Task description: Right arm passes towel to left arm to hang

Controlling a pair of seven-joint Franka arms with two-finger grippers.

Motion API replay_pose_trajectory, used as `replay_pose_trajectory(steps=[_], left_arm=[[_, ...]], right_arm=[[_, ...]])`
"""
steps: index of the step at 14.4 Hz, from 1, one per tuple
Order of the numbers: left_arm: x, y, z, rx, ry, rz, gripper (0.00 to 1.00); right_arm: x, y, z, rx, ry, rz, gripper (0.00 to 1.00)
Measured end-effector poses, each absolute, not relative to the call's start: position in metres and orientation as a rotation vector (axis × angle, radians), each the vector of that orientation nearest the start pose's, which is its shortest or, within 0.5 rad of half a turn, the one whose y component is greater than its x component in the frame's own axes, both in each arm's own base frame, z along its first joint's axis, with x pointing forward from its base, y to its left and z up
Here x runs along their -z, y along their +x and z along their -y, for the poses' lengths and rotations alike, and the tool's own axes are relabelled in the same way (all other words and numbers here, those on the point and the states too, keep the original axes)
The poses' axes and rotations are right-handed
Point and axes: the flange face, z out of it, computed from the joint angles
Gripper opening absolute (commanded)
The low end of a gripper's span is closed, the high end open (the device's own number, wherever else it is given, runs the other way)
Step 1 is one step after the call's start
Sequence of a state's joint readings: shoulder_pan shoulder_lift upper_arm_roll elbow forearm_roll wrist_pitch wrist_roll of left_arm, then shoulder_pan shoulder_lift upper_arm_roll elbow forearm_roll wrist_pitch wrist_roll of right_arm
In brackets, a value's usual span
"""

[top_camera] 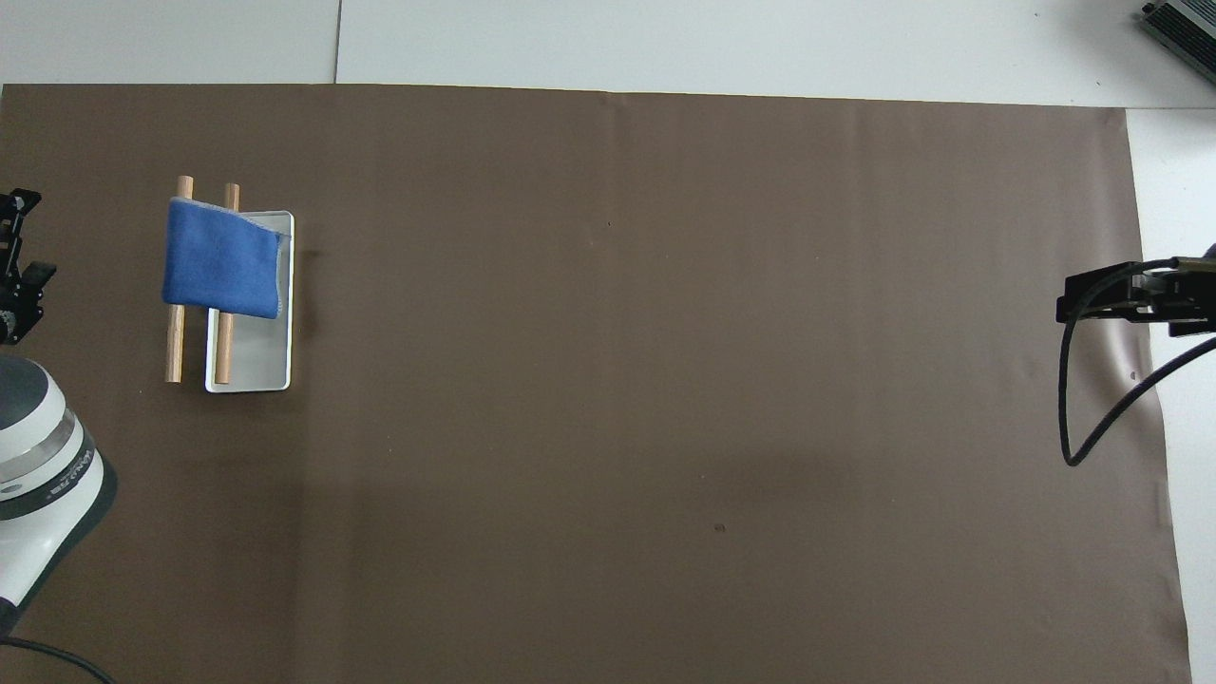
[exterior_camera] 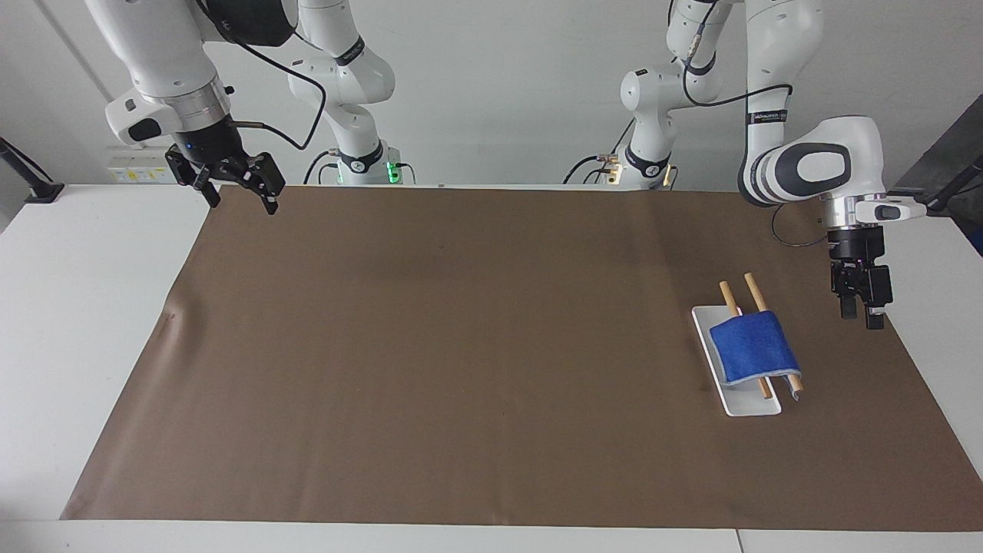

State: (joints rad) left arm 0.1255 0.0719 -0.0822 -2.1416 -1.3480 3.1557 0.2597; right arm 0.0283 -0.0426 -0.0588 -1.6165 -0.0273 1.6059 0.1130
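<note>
Right gripper [exterior_camera: 238,188]: it is being held in the air over the corner of the brown paper mat [exterior_camera: 461,346] at the right arm's end of the table, near the robots' edge; its fingers are being kept spread apart and nothing is being gripped between them. The right arm [exterior_camera: 169,69] is waiting there.

Brown paper mat: it is being laid over most of the white table [exterior_camera: 84,307].

White tray [exterior_camera: 749,403]: it is lying on the mat toward the left arm's end of the table.

Wooden rods [exterior_camera: 752,290]: two rods are being carried side by side above the tray, one over it and the other just beside it.

Towel [exterior_camera: 752,349]: the blue cloth is being carried by the two rods, draped across both; it is not being touched by any gripper.

Left gripper [exterior_camera: 860,311]: it is being held over the mat's edge beside the rods, apart from the towel, tilted well away from straight down. Its fingers are spread apart. In the overhead view only part of it [top_camera: 19,275] is being shown at the border.
</note>
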Motion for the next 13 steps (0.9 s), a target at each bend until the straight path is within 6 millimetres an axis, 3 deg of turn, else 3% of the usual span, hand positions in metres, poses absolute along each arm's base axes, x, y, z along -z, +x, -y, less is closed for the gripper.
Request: replay_pose_trajectory(steps=[2,7,10,13], left_arm=[[-0.444,0.571,-0.084,1.485,-2.869,1.512,1.00],[-0.476,0.612,-0.008,1.560,-3.063,1.041,1.00],[-0.487,0.622,0.035,1.543,-3.171,0.815,1.00],[-0.492,0.624,0.064,1.507,-3.245,0.649,1.00]], right_arm=[[-0.629,0.544,0.020,0.052,-3.157,-0.226,1.00],[-0.629,0.544,0.020,0.051,-3.155,-0.226,1.00],[-0.628,0.544,0.020,0.049,-3.155,-0.226,1.00],[-0.627,0.543,0.019,0.029,-3.145,-0.225,1.00]])
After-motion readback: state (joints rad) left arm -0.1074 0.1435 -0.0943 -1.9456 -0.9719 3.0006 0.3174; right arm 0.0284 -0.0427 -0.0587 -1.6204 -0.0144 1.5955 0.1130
